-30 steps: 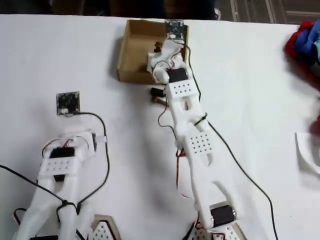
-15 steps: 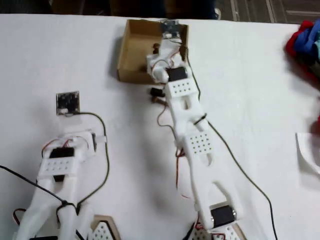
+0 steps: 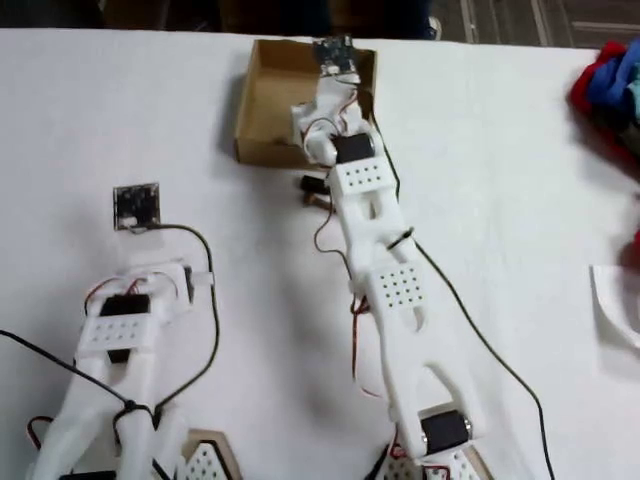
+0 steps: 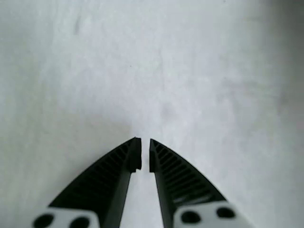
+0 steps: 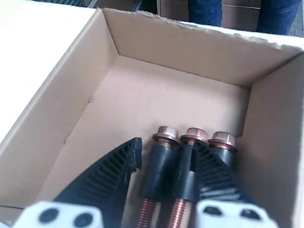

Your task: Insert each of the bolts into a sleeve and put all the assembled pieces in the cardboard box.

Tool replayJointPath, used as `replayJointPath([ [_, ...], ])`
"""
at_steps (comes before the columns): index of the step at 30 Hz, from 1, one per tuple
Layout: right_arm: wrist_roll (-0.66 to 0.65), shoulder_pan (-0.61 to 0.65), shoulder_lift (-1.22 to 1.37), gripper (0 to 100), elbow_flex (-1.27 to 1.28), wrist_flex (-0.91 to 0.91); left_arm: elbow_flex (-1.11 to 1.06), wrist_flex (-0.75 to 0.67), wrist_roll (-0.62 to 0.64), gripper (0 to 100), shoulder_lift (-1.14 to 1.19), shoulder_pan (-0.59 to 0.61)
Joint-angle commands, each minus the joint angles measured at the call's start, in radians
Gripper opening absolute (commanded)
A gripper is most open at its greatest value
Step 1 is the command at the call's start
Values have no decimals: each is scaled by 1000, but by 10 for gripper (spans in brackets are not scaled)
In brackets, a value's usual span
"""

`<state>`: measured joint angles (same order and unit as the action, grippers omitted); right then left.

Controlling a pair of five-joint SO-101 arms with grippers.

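The cardboard box (image 3: 262,100) stands at the far middle of the table, and my right gripper (image 3: 318,108) reaches down inside it. In the right wrist view, three copper bolts in black sleeves (image 5: 161,161) lie side by side on the box floor (image 5: 137,99) against one wall. My right gripper (image 5: 166,151) stands open astride two of them, and the third (image 5: 222,140) lies beyond one finger. A dark sleeve and a copper bolt (image 3: 316,191) lie on the table just outside the box, partly under the arm. My left gripper (image 4: 142,153) is shut and empty above bare table.
The left arm (image 3: 122,325) rests at the near left with its cable looping beside it. Coloured cloth (image 3: 608,80) lies at the far right edge, and a white object (image 3: 615,310) sits lower on that edge. Open white tabletop lies between the arms.
My right wrist has shifted slightly farther over the box and toward its left. The left arm has not moved.
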<state>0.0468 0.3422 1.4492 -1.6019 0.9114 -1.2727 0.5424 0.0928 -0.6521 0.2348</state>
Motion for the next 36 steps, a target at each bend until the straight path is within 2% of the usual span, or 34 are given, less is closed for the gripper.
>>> replayJointPath([
  [1,-9,1,-38,159,-17,-18,2,-20,-11,60,0,3],
  [9,-9,-7,-41,157,-25,-99,2,-20,-11,60,0,3],
  [11,-9,-30,-61,127,-72,-70,2,-20,-11,60,0,3],
  [13,-9,-58,-113,60,-69,28,2,-20,-11,60,0,3],
  [15,-9,-76,-197,15,-64,217,2,-20,-11,60,0,3],
  [18,-15,-85,-328,70,-64,507,2,-20,-11,60,0,3],
  [23,-20,-64,-473,156,-61,826,2,-20,-11,60,0,3],
  [25,-83,-50,-484,183,-51,862,2,-20,-11,60,0,3],
  [27,-204,-50,-492,177,-20,860,2,-20,-11,60,0,3],
  [32,-511,-16,-552,85,118,862,2,-20,-11,60,0,3],
  [34,-569,8,-615,38,215,862,2,-20,-11,60,0,3],
  [36,-563,31,-682,19,351,862,2,-20,-11,60,0,3],
])
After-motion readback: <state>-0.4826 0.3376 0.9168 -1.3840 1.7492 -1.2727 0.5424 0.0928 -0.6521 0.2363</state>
